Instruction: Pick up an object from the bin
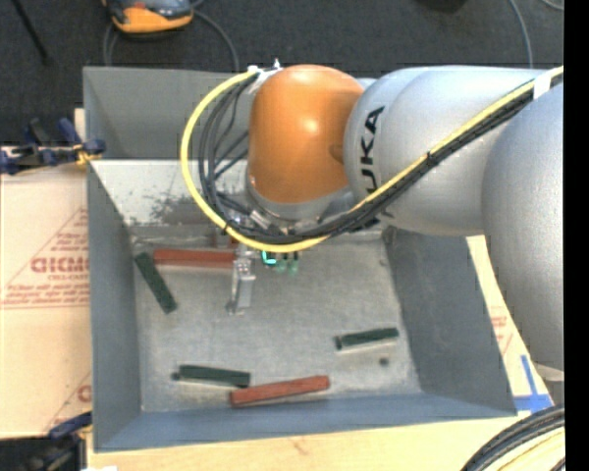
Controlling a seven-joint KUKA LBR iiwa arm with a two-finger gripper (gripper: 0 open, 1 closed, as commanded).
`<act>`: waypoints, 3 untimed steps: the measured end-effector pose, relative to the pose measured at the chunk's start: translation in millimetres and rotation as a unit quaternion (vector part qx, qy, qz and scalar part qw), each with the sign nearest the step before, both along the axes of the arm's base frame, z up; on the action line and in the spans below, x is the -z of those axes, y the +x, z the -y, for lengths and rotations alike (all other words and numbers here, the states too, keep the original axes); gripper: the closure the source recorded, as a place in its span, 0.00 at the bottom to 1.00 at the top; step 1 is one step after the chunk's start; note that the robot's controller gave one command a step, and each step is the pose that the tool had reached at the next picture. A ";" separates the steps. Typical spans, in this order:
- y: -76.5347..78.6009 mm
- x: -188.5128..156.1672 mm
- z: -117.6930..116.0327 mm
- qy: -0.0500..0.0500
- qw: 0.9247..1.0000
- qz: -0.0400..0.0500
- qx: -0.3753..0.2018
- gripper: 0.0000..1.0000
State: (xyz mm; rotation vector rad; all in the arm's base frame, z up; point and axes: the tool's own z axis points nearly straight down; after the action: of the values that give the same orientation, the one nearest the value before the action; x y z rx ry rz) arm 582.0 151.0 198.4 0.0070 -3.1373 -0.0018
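The tool (240, 294) is seen low in the upper left part of the bin (112, 302), just beside the right end of a red-brown stick (191, 258) that lies flat near the back wall; whether the tool is set wide or narrow cannot be told. A dark green stick (156, 284) is laid slanted below that stick's left end. A second green stick (211, 376) and a second red-brown stick (280, 391) are found close together by the front wall, and a third green stick (366, 339) is set well apart to the right.

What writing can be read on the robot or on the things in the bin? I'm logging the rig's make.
"UKA": on the arm, on its grey casing, running sideways; anything before these letters is hidden.
Things lying in the bin: no writing seen.
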 end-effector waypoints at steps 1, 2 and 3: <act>1.5 -4.7 0.6 0.001 1.000 0.004 0.001 0.00; -19.0 27.6 10.8 0.001 1.000 0.007 0.031 0.00; -48.8 68.6 9.7 -0.001 1.000 0.004 0.016 0.00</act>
State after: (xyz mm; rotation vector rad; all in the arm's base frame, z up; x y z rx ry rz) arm 533.2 141.3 129.7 -0.0434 -3.1443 0.0008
